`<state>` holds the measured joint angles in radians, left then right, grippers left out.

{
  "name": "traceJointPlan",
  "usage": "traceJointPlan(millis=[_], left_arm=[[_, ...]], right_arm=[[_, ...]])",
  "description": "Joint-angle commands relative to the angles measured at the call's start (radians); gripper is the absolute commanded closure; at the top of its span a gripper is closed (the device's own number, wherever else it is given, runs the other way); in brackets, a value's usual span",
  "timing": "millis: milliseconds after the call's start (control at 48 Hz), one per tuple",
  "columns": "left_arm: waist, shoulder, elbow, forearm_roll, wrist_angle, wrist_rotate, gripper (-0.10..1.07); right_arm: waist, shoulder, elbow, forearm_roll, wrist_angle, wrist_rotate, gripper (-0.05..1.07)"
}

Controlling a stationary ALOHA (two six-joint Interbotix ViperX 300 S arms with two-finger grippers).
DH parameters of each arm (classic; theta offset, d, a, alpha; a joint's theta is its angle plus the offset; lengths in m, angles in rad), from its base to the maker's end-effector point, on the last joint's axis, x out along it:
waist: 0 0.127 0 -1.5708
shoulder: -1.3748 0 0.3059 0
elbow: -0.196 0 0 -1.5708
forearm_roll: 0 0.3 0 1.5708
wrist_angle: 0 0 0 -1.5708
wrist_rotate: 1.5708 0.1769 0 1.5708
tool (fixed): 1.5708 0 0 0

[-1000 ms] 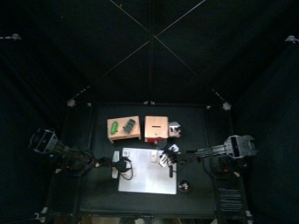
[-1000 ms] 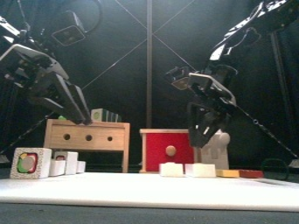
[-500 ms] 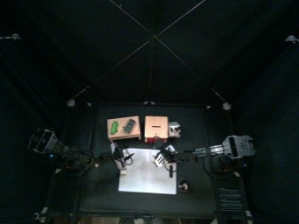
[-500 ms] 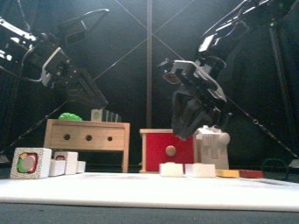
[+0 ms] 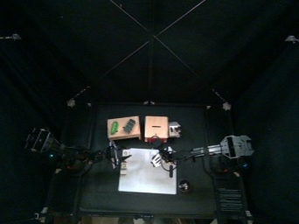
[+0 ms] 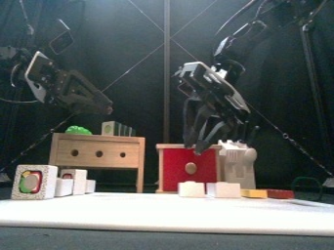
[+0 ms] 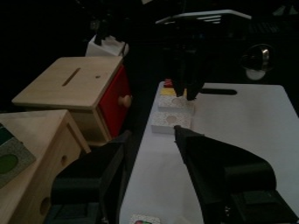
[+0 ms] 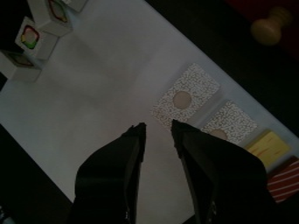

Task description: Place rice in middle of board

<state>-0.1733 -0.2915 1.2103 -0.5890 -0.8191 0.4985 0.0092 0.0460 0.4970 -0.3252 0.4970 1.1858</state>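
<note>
Just beyond the right tool (image 8: pixel 155 129), seemingly apart, rice (image 8: pixel 187 93) lies on the board (image 8: pixel 93 87).

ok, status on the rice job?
Right pincer open, empty, above the rice tiles. Left pincer open, empty, high over the board. Board middle bare; nothing blocking.

I see a smooth, matt white board (image 8: pixel 105 87); beside it, a pale wooden box (image 7: pixel 82 83), and on the board, grainy speckled tiles (image 8: pixel 187 92).
</note>
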Motion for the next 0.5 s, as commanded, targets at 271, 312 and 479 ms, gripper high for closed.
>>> traceJointPlan(millis=[271,312,479], left_arm=[[0.035,-0.012,0.012,0.08,0.028,-0.08,0.16],[0.037,-0.014,0.012,0.078,0.037,-0.078,0.16],[0.04,-0.018,0.012,0.081,0.049,-0.077,0.16]], right_arm=[[-0.017,0.04,-0.06,-0.078,0.003,0.172,0.23],[-0.017,0.04,-0.063,-0.098,0.008,0.193,0.22],[-0.015,0.04,-0.063,-0.158,0.051,0.264,0.19]])
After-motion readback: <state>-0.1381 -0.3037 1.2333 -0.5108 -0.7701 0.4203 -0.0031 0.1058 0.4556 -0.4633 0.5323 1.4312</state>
